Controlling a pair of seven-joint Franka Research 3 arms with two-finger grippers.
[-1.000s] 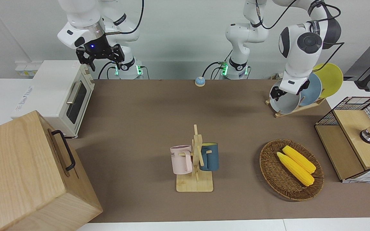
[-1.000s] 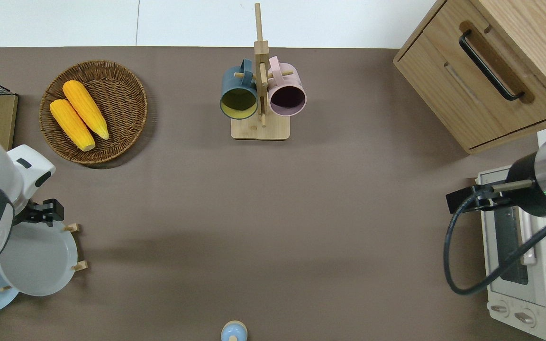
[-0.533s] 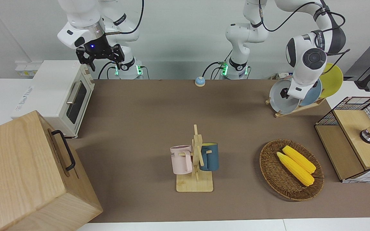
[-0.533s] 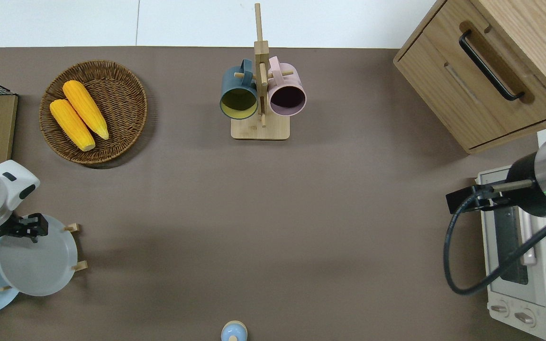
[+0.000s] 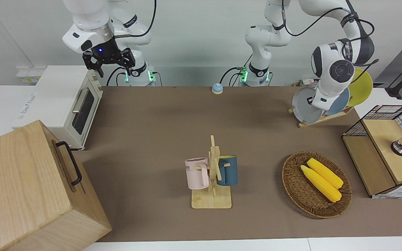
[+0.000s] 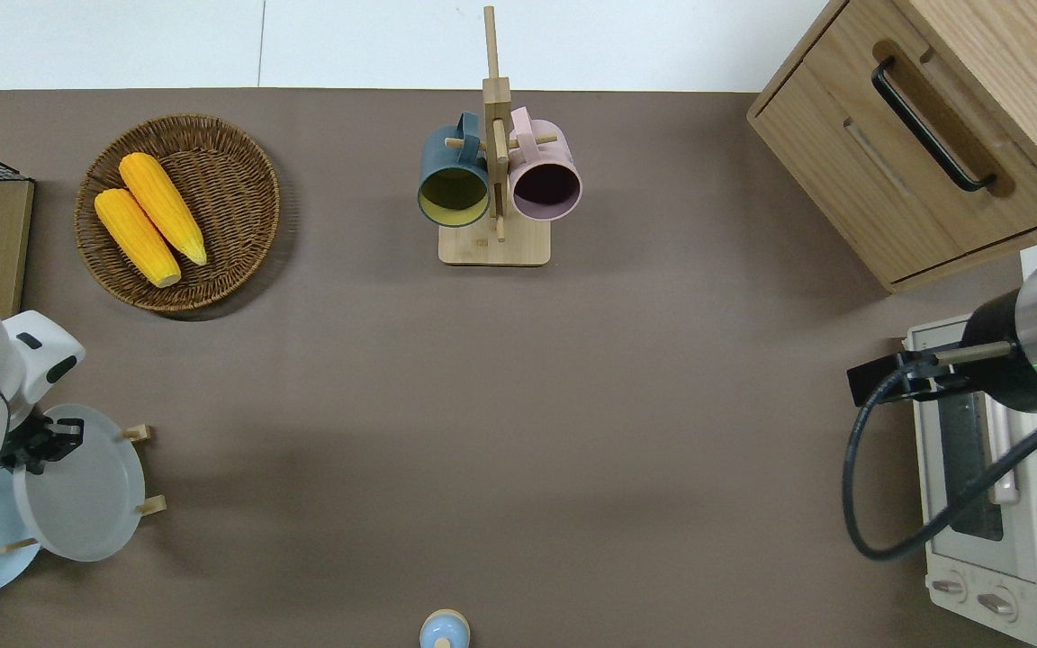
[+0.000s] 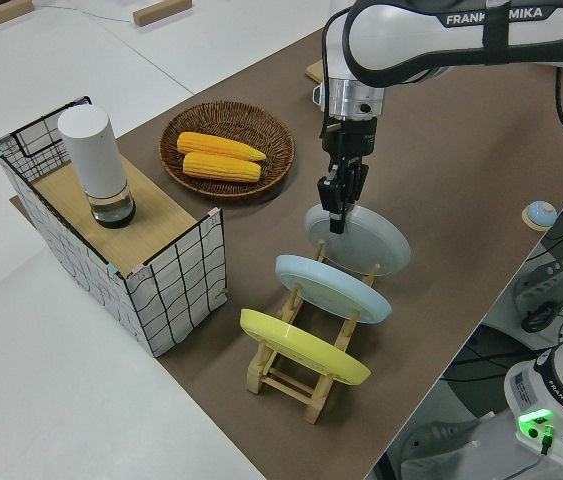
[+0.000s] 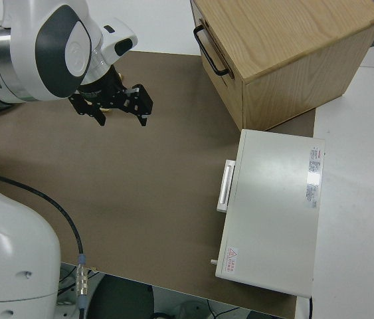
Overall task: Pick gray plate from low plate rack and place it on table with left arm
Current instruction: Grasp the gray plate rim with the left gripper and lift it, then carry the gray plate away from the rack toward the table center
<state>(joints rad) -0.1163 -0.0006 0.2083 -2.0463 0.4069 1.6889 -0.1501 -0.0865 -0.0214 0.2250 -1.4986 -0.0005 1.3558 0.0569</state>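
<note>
The gray plate (image 6: 86,495) stands slanted in the low plate rack (image 7: 291,375) at the left arm's end of the table (image 5: 152,122). It is the plate in the rack closest to the table's middle (image 7: 366,240). My left gripper (image 7: 336,208) points down onto the plate's upper rim, with its fingers closed across the rim. It also shows in the overhead view (image 6: 37,443). In the front view the arm's wrist hides the gripper and part of the plate (image 5: 304,106). My right arm is parked with its gripper (image 5: 106,64) open.
A blue plate (image 7: 331,290) and a yellow plate (image 7: 301,350) stand in the same rack. A wicker basket (image 5: 288,174) with two corn cobs, a wire-mesh box (image 5: 382,153), a mug tree (image 5: 212,174), a toaster oven (image 5: 65,101) and a wooden cabinet (image 5: 23,188) stand around the table.
My left gripper has moved from beside the plate's rim onto its upper rim and has narrowed around it. The plate stands slightly more upright. The right arm has not moved.
</note>
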